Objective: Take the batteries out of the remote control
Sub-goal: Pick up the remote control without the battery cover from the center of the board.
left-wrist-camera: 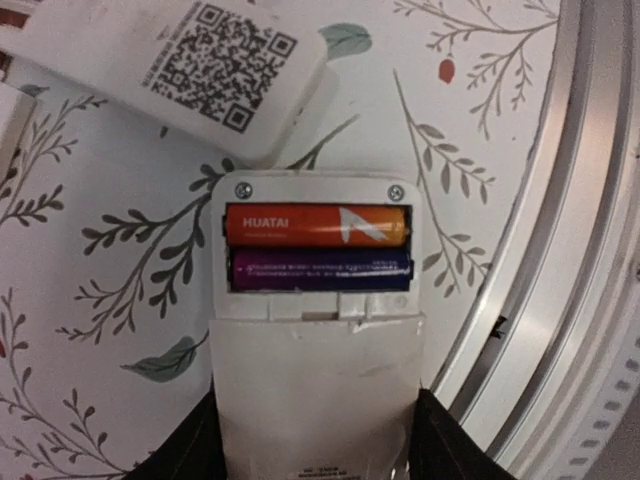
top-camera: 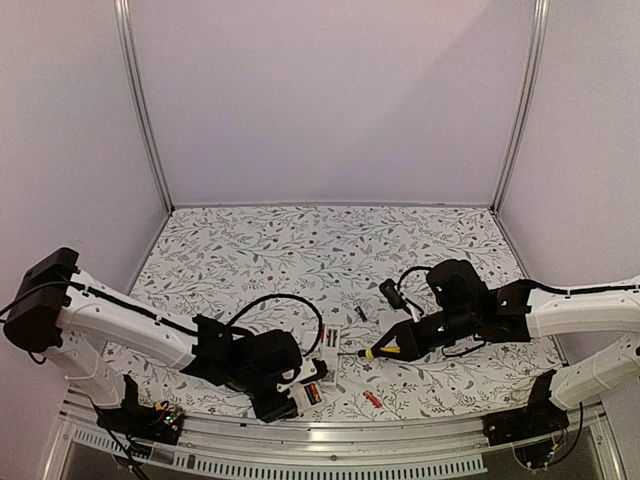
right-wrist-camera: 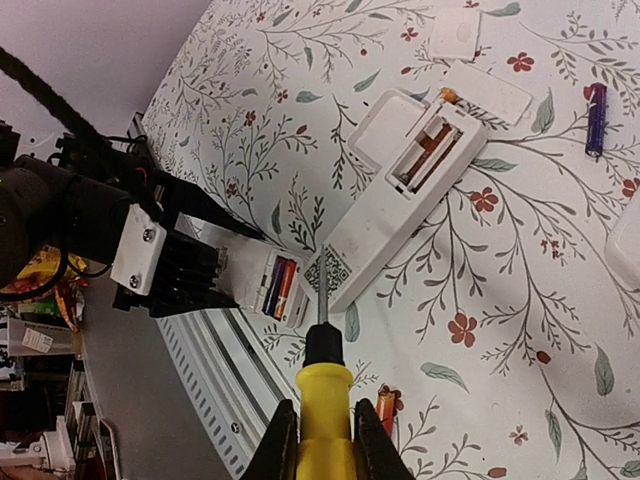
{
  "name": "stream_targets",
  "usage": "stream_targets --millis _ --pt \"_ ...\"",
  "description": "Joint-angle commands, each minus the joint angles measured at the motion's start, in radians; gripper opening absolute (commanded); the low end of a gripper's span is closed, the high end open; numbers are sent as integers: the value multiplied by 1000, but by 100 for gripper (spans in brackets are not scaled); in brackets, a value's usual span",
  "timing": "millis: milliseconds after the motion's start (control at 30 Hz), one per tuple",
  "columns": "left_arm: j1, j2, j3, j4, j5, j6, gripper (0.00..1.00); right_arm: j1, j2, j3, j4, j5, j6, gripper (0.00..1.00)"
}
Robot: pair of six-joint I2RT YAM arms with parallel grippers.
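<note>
Batteries (left-wrist-camera: 318,226), one orange above one purple, sit side by side in the open bay of a small remote (left-wrist-camera: 318,380) at the lower left of centre in the overhead view. The left gripper (left-wrist-camera: 318,455) pinches that remote by its sides, jaws tight on the white shell, close to the table's front rail (left-wrist-camera: 560,250). Just to the right lies a second remote (right-wrist-camera: 385,215) with its QR label up. Its own bay is open and empty. Further right, the right gripper (right-wrist-camera: 322,440) has its jaws pressed onto the yellow handle of a screwdriver (right-wrist-camera: 322,385), and the tip lines up with the QR end. I cannot tell whether it touches.

To my eye the risk is the pry. The tip could skid off a round cell and shove the remote out of the pinch, or a freed cell could roll over the nearby rail.

The left wrist view shows how the cells are seated, but not the tool. Only the right wrist view makes plain a loose purple cell (right-wrist-camera: 596,118) at upper right and a loose orange cell (right-wrist-camera: 385,408) beside the handle. From overhead they are specks.
</note>
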Motion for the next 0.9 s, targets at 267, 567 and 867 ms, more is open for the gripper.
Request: stream_targets --millis 267,567,867 --pt "25 75 51 91 280 382 39 -28 109 -9 12 -250 -214 0" --pt "34 122 66 97 258 436 37 -29 178 -25 73 -311 -226 0" --pt "41 134 74 94 212 440 35 -27 132 -82 43 -337 -225 0"
